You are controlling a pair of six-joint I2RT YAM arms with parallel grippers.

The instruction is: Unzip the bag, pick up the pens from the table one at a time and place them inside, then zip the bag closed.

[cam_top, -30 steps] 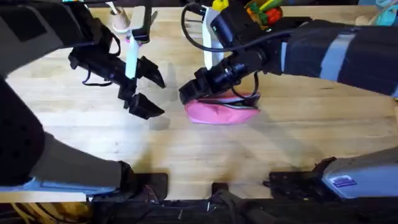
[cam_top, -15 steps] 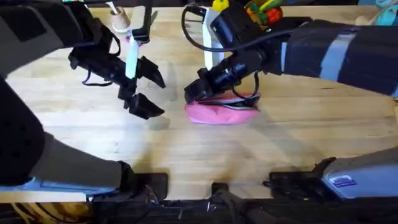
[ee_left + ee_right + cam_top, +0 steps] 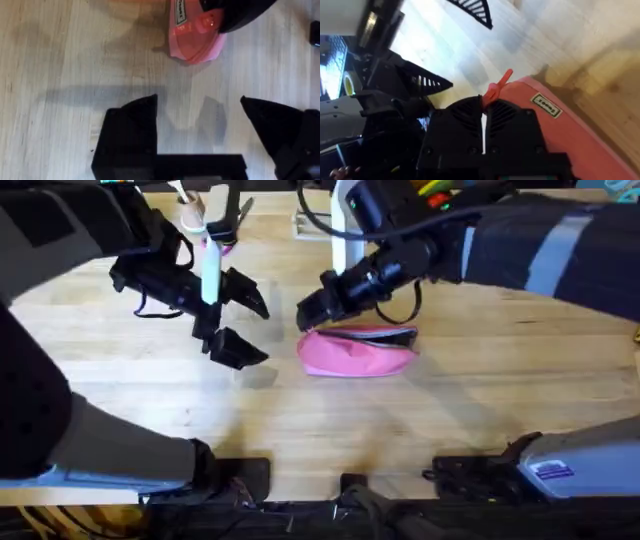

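The bag [image 3: 357,352] lies flat on the table [image 3: 480,400], just past the middle of the overhead view, long axis running from 9 to 3 o'clock, its dark zipper line along the far edge. My right gripper [image 3: 312,311] sits at the bag's 10 o'clock corner, right over its end. In the right wrist view my two fingers [image 3: 465,125] are pressed together with only a hairline between them, and a small red-pink zipper pull [image 3: 498,85] sticks out from between their tips, so I read that gripper as clamped on the pull. A small white label [image 3: 544,104] shows on the pink fabric beside my fingers.

My left gripper [image 3: 240,320] hangs at 9 o'clock of the bag, near it but apart, with its fingers [image 3: 131,130] spread wide and nothing between them. In the left wrist view the bare wood and the fingers' shadows lie below, with the pink end of the bag beyond and my right gripper's dark body covering part of it.

At 12 o'clock of my left gripper, near the table's far edge, there is a white and pink upright item [image 3: 211,260] that I cannot identify. My right arm [image 3: 520,255] crosses above the table from 2 o'clock, hiding whatever lies beneath it there. Bright yellow and orange clutter [image 3: 437,188] sits at the far edge
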